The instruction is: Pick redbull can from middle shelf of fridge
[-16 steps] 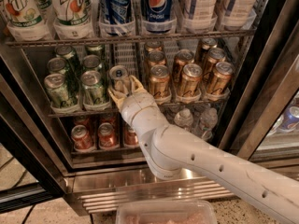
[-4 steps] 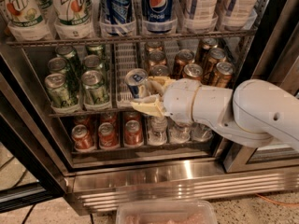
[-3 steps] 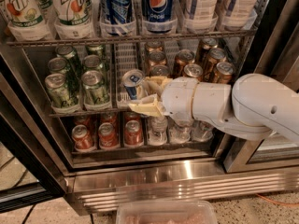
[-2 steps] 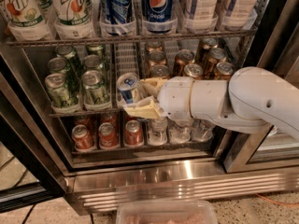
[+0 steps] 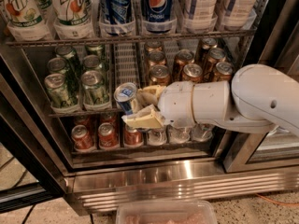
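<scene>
fridge (image 5: 163, 181): stood open, its ribbed steel base running along the bottom and a dark door edge (image 5: 30, 146) at far left.
green cans (image 5: 96, 87): sat in two rows at the left end of the middle shelf (image 5: 74, 112), placed as they were in the earlier views.
redbull can (image 5: 126, 96): was held at the front edge of the middle shelf, just right of the green cans. It was tilted, with its silver top leaning left and toward the camera. Five seconds earlier it had stood upright in the centre lane of the rack. Over the last second it had shifted left and lower, and it sat lower than it had a moment before. Whether its base touched the rack could not be told.
gripper (image 5: 134, 107): was at the shelf front in the centre lane, reaching in from the right. Five seconds earlier it had come up from below.
jaws: were closed on the redbull can, one tan finger above and behind it and the other under its lower end.
gold cans (image 5: 192, 73): stood in rows on the right part of the middle shelf, behind the wrist, and had not moved.
arm (image 5: 243, 101): was white and lay level across the right side, covering part of the lower rack. It had swung level over the last five seconds.
</scene>
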### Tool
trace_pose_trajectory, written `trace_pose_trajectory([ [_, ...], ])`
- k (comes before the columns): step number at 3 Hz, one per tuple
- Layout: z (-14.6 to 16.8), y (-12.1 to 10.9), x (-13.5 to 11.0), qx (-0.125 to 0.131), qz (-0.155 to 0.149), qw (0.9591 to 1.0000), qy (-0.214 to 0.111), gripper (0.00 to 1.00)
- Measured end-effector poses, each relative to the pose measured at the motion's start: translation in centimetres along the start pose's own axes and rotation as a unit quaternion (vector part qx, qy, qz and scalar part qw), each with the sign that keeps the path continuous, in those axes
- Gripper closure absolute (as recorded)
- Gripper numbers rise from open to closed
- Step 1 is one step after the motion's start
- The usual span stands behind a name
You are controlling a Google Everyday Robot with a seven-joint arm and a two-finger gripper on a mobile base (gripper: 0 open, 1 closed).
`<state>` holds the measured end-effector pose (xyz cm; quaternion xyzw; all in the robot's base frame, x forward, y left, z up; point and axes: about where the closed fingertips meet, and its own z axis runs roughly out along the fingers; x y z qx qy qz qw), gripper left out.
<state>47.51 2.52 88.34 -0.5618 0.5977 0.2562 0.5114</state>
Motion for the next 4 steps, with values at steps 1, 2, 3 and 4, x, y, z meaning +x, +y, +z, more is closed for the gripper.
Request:
trace_pose_trajectory([
  [1, -0.7, 0.9, 0.0, -0.014, 0.001, 0.9999, 0.004, 1.00],
  [2, -1.3, 2.0, -0.6, -0.057, 0.009, 0.9979, -0.030, 1.00],
  [3, -1.3, 2.8, -0.8, -0.074, 0.008, 0.9967, -0.033, 1.00],
  [4, -1.3, 2.8, -0.8, -0.074, 0.008, 0.9967, -0.033, 1.00],
])
